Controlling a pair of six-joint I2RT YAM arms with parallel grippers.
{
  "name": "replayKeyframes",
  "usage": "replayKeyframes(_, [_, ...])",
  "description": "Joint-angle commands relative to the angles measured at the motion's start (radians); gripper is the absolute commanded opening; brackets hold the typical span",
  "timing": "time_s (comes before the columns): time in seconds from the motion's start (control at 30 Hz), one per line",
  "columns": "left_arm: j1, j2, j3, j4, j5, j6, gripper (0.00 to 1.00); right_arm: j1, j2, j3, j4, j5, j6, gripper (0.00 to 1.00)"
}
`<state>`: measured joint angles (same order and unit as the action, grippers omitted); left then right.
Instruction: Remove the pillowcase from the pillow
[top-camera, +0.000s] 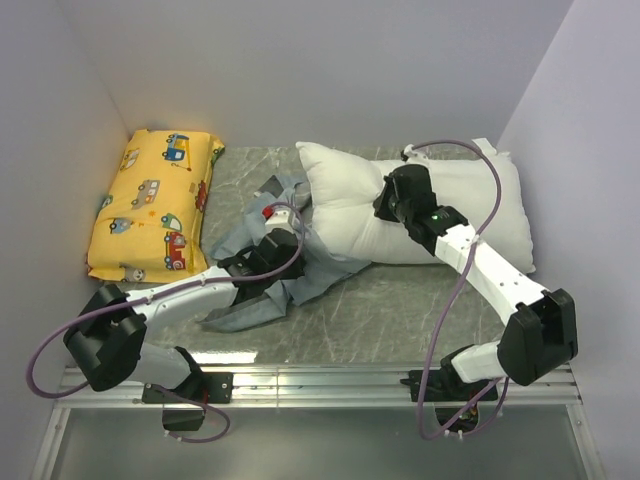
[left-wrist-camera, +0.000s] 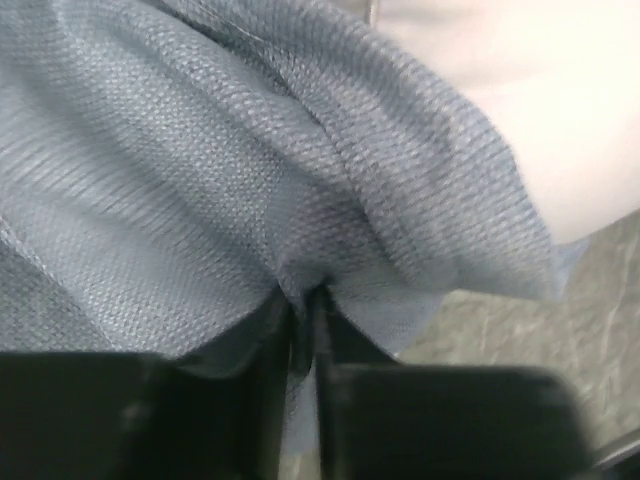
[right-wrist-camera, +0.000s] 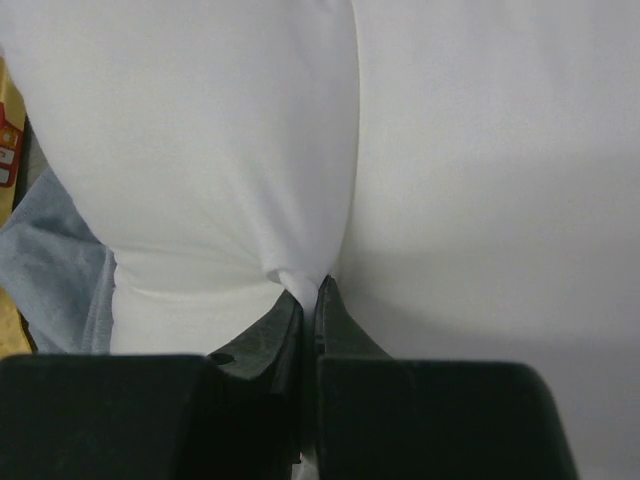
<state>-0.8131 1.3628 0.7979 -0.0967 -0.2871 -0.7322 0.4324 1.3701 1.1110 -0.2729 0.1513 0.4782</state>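
Blue-grey pillowcase (top-camera: 305, 280) lies bunched on the bench (top-camera: 400, 300) against the pillow's (top-camera: 470, 205) left end, seemingly almost off. Left gripper (left-wrist-camera: 305, 300) pinches its cloth; right gripper (right-wrist-camera: 312, 290) pinches the pillow. Next, I'd guess: pull leftward, pillow held.

1 pillow (top-camera: 345, 210), seemingly 1 pillowcase (top-camera: 318, 277), 1 yellow cushion (top-camera: 155, 205).

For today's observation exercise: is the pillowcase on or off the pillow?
Nearly off: the pillow shows bare white; the pillowcase lies bunched against one end.
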Motion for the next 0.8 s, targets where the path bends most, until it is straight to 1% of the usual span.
replayKeyframes(0.0, [0.000, 0.005, -0.032, 0.014, -0.098, -0.022, 0.07, -0.001, -0.014, 0.108, 0.021, 0.068, -0.010, 0.00])
replayKeyframes(0.03, [0.002, 0.007, -0.034, 0.003, -0.127, -0.027, 0.01, -0.001, -0.013, 0.119, 0.015, 0.073, -0.016, 0.00])
replayKeyframes(0.13, [0.017, 0.002, -0.039, -0.038, -0.168, -0.048, 0.00, -0.004, -0.006, 0.168, -0.023, 0.108, -0.032, 0.00])
replayKeyframes(0.17, [0.043, -0.004, -0.043, -0.044, -0.175, -0.062, 0.01, -0.010, -0.006, 0.194, -0.035, 0.119, -0.035, 0.00])
replayKeyframes(0.27, [0.097, -0.030, -0.098, -0.020, -0.121, -0.082, 0.00, -0.047, -0.011, 0.231, -0.068, 0.111, -0.039, 0.00])
replayKeyframes(0.3, [0.132, -0.037, -0.138, -0.005, -0.103, -0.087, 0.00, -0.069, -0.012, 0.255, -0.083, 0.108, -0.039, 0.00])
replayKeyframes(0.37, [0.159, -0.045, -0.170, 0.032, -0.069, -0.104, 0.00, -0.086, -0.012, 0.300, -0.098, 0.100, -0.047, 0.00])
replayKeyframes(0.5, [0.163, -0.022, -0.218, 0.058, -0.069, -0.122, 0.00, -0.110, -0.019, 0.357, -0.129, 0.077, -0.052, 0.00])
replayKeyframes(0.6, [0.169, -0.004, -0.235, 0.091, -0.038, -0.137, 0.00, -0.112, -0.028, 0.389, -0.143, 0.039, -0.046, 0.00])
replayKeyframes(0.67, [0.169, 0.001, -0.236, 0.153, -0.005, -0.125, 0.00, -0.097, -0.032, 0.388, -0.137, -0.016, -0.035, 0.00])
replayKeyframes(0.73, [0.169, 0.001, -0.218, 0.187, 0.012, -0.115, 0.10, -0.063, -0.022, 0.386, -0.126, -0.009, -0.026, 0.00])
replayKeyframes(0.77, [0.169, -0.004, -0.204, 0.186, 0.012, -0.102, 0.22, -0.017, -0.013, 0.392, -0.127, 0.031, -0.029, 0.00])
